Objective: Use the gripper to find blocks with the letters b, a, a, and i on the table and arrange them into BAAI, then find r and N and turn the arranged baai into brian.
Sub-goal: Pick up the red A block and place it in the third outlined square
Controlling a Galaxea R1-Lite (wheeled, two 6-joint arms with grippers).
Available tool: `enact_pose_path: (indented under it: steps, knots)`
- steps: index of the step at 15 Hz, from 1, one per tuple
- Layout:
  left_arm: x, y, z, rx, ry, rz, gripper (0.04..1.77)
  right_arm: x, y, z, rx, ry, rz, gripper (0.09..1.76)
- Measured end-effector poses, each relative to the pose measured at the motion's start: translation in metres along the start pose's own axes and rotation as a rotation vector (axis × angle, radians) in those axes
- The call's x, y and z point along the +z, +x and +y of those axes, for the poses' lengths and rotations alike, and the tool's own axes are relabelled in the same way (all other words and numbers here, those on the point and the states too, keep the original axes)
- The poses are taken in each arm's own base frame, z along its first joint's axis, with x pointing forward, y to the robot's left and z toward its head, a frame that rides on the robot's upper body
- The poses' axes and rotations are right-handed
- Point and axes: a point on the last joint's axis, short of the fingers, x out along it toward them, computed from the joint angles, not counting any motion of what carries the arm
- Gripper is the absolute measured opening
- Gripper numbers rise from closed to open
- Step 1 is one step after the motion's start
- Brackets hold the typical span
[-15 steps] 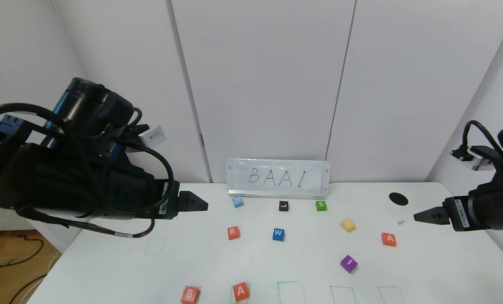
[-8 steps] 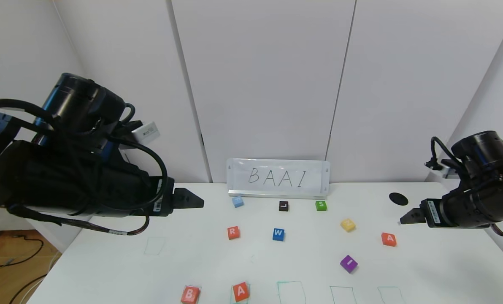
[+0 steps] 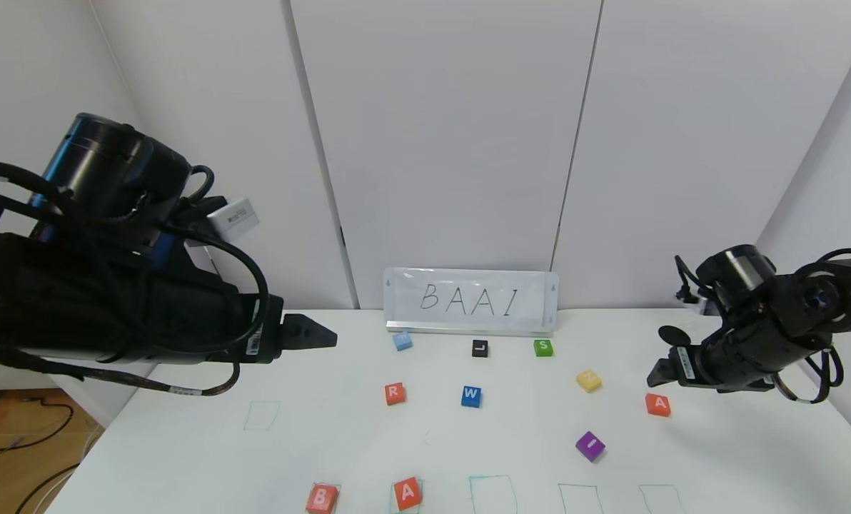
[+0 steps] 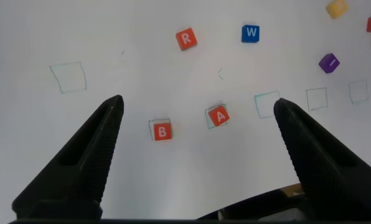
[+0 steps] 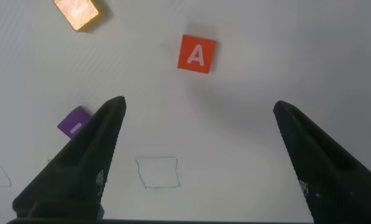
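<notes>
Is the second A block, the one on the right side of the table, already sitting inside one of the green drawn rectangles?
No. That A block lies on bare table well behind the empty green rectangles along the front edge.

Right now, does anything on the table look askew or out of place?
Nothing is damaged or spilled. The purple block sits turned at an angle, and the near A block is tilted across its green outline. The far A block lies under the open right gripper.

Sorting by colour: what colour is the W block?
Blue, clearest in the head view.
</notes>
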Motion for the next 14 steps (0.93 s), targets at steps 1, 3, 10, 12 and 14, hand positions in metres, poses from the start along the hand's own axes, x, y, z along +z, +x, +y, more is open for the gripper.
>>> enact_pose_path:
  steps: [1,3,10,12,14]
  knots:
    - [0.0,-0.001,0.0,0.0,0.0,-0.001,1.72,0.001,0.007,0.001,-0.003,0.002,0.012,1.71]
    - [0.0,-0.001,0.0,-0.001,0.001,-0.002,1.72,0.001,0.017,0.001,-0.006,0.029,0.027,1.71]
    - [-0.001,0.0,0.0,-0.001,0.003,0.002,1.72,0.001,0.052,0.002,-0.005,0.054,0.039,1.71]
    - [-0.001,0.0,0.0,-0.001,0.003,0.002,1.72,0.001,0.059,0.002,-0.007,0.056,0.048,1.71]
    - [-0.001,0.0,0.0,-0.001,0.003,0.002,1.72,-0.001,0.065,0.001,-0.01,0.058,0.063,1.71]
